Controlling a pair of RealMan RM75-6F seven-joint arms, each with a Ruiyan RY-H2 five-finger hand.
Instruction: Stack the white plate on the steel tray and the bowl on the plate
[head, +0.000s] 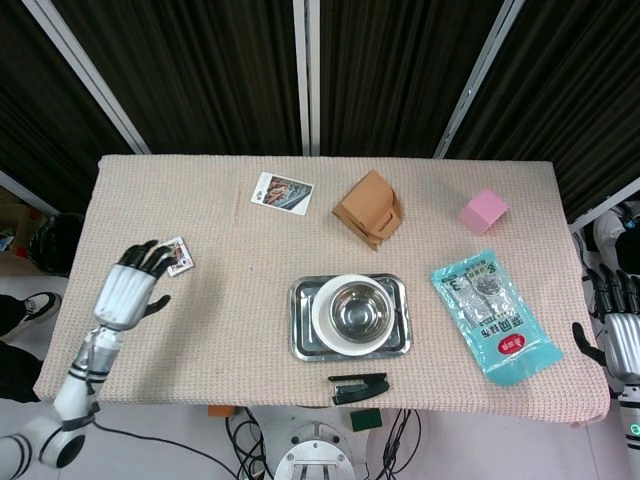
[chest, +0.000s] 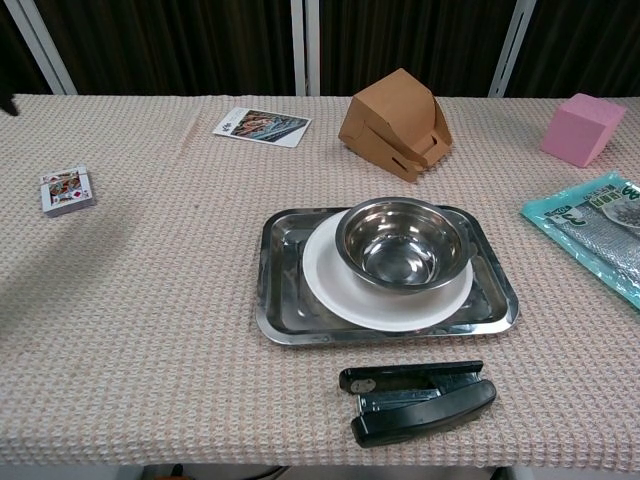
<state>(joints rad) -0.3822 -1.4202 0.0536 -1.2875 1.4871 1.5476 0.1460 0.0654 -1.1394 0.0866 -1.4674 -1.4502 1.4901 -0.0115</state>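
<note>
Left hand holds nothing, fingers apart, raised over the bench edge; right hand hangs empty beside the bench, fingers spread

Stack as I see it: bowl on plate, plate on tray.

The tray is a shiny steel rectangle with rounded corners, lying flat at lower centre of both views. The plate is white and round, flat inside it, toward the tray's right side. The bowl is polished steel, upright and empty, sitting on the plate, toward its far edge.
</note>
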